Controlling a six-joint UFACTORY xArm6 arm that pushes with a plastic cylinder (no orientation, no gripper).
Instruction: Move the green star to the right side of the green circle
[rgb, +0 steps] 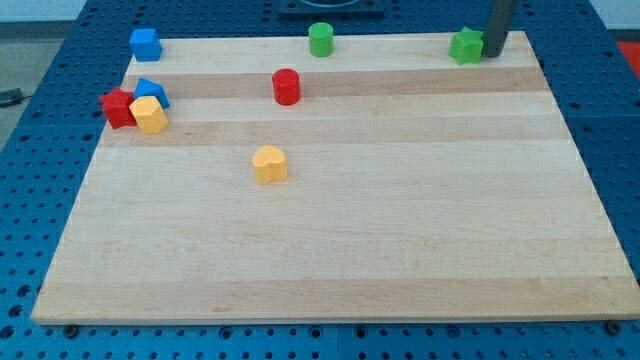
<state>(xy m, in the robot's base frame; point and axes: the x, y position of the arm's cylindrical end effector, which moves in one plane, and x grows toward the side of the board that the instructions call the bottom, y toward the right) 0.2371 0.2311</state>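
The green star (465, 46) lies near the top right corner of the wooden board (400, 230). The green circle (321, 39), a short cylinder, stands at the board's top edge, well to the star's left. My tip (494, 54) rests on the board right beside the star, on its right side, touching or nearly touching it. The dark rod rises out of the view's top.
A red cylinder (287, 86) stands below and left of the green circle. A yellow heart (269, 164) lies left of centre. A blue cube (145, 43) sits at the top left. A red star (117, 107), a blue block (152, 92) and a yellow block (150, 115) cluster at the left edge.
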